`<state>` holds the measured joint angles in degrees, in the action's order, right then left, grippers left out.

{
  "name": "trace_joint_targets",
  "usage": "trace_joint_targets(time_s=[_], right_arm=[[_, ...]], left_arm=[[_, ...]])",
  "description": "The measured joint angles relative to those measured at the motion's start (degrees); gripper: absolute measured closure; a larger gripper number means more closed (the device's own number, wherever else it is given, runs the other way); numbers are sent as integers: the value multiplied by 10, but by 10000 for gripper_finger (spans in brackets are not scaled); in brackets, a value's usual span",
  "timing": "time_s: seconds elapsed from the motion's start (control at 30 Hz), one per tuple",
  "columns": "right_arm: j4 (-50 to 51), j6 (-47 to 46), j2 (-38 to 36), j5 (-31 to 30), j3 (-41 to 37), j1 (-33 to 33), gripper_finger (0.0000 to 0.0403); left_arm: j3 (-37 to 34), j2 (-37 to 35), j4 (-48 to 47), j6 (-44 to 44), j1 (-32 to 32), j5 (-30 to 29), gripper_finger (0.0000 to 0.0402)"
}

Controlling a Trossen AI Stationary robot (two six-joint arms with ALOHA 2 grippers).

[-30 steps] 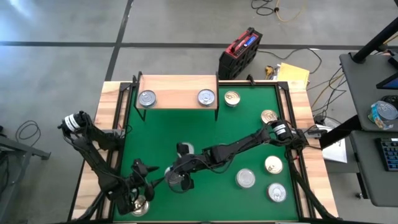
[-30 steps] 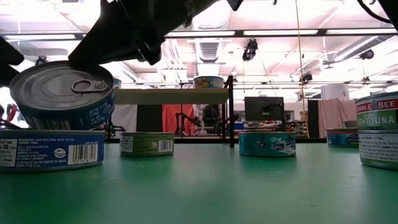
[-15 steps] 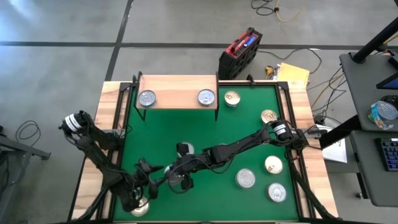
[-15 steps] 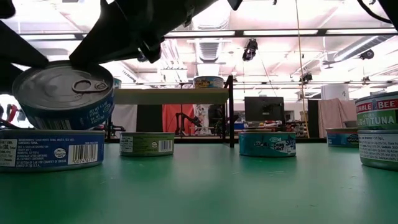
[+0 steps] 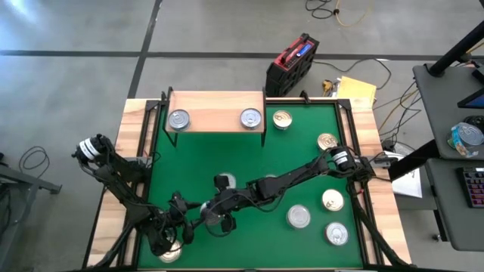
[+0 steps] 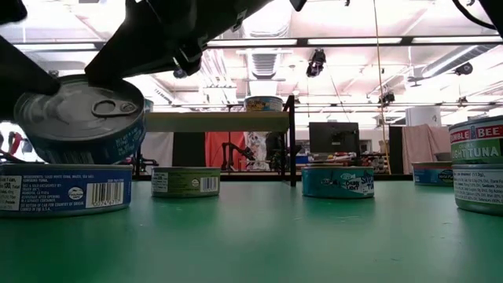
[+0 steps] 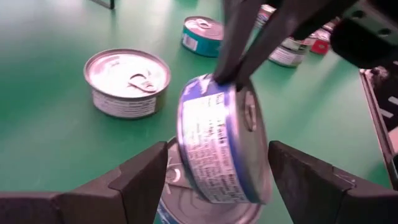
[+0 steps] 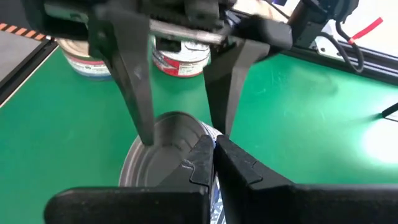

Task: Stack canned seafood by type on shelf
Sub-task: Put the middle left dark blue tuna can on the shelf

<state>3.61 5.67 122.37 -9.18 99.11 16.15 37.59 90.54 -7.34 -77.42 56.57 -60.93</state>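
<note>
A blue-sided tin (image 7: 217, 137) of canned seafood hangs tilted near the mat's near left, with my right gripper (image 8: 214, 149) shut on it. Just under it a second blue tin (image 6: 63, 189) lies flat. My left gripper (image 7: 217, 149) is open, one finger on each side of the tilted tin; whether they touch it I cannot tell. At the far left of the mat stands the shelf (image 5: 215, 106), a wood board on black legs, with two silver-topped tins (image 5: 179, 119) (image 5: 251, 118) on top. My right gripper pinches the blue tin's rim (image 7: 227, 81) at its raised edge between its two shut fingers. The fingers slant down from the table's right. The tin hangs tilted, its pull-tab lid (image 6: 78, 110) turned partly sideways. Whether its low edge touches the tin beneath I cannot tell.
Gold-topped tins (image 5: 282, 119) (image 5: 327, 141) (image 5: 333, 199) and silver-topped tins (image 5: 299, 217) (image 5: 336, 233) lie on the mat's right half. A green-labelled tin (image 6: 185, 181) and a teal tin (image 6: 338, 181) sit mid-mat. The green mat's middle (image 5: 227, 159) is partly hidden by my right arm.
My left gripper has moved toward the table's right, in around the tilted blue tin, so that its open fingers now stand on either side of it. My right gripper has kept the tin in place.
</note>
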Motion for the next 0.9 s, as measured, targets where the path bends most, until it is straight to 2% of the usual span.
trace_joint_targets(time_s=[0.13,0.3,0.43,0.63,0.9], right_arm=[[-10,5,0,-1,0,2,394],[-11,12,0,1,0,3,394],[-16,15,0,1,0,4,394],[-27,23,0,-1,0,5,394],[-28,26,0,-1,0,5,394]], left_arm=[[-36,0,94,30,-2,-1,138],[-82,0,271,151,-2,-1,138],[-112,0,370,216,-4,-1,140],[-126,0,382,219,-5,-1,177],[-117,2,382,246,-5,0,262]])
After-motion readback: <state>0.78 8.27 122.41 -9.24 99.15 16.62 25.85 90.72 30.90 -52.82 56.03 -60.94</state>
